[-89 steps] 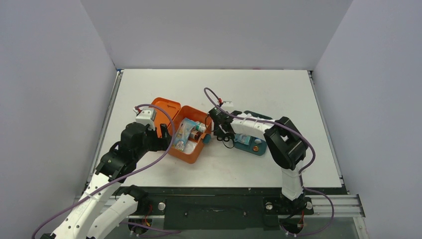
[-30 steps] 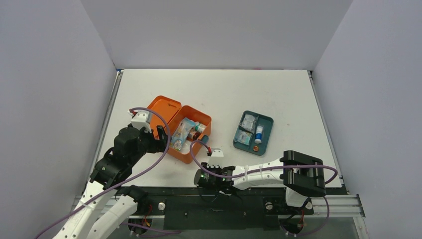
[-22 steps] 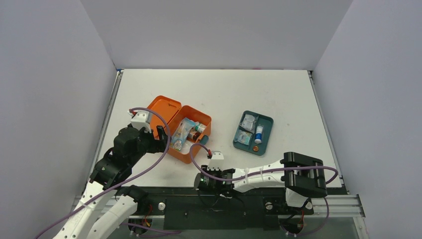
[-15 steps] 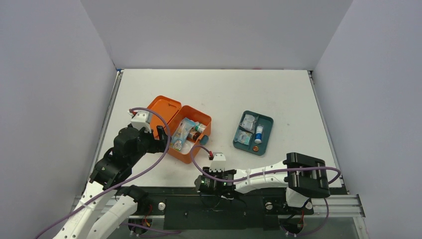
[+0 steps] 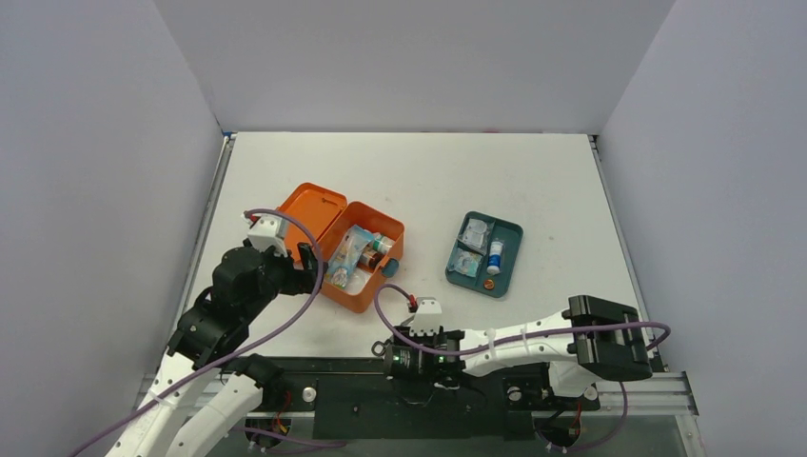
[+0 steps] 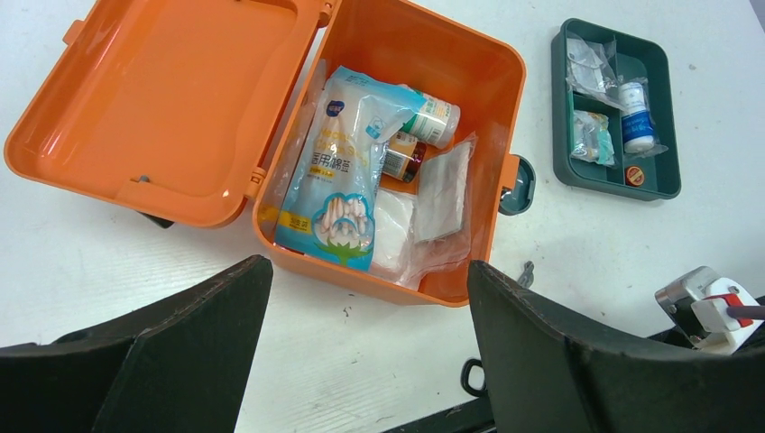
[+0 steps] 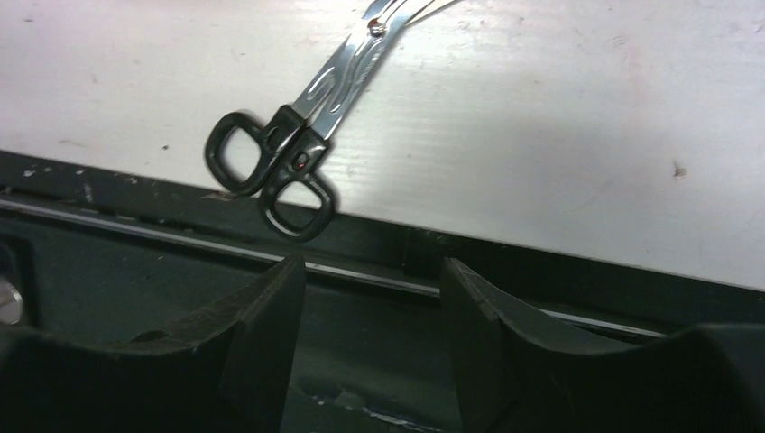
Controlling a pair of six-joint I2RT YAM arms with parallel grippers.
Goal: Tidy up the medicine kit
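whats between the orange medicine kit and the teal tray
Only bare table, apart from the teal latch jutting from the medicine kit toward the tray. The left wrist view shows it best.

Orange medicine kit [image 6: 424,45], its latch [image 6: 519,173] teal, on a white desk [image 6: 108,262]. A light-blue-and-white packet [image 6: 347,162] shows inside. The tray [image 6: 663,68] is dark teal. The scissors [image 7: 338,77] have black handles and silver blades etched with wavy lines.

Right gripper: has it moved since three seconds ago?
Yes. The right gripper swung from beside the teal tray to the table's near edge, by the scissors.
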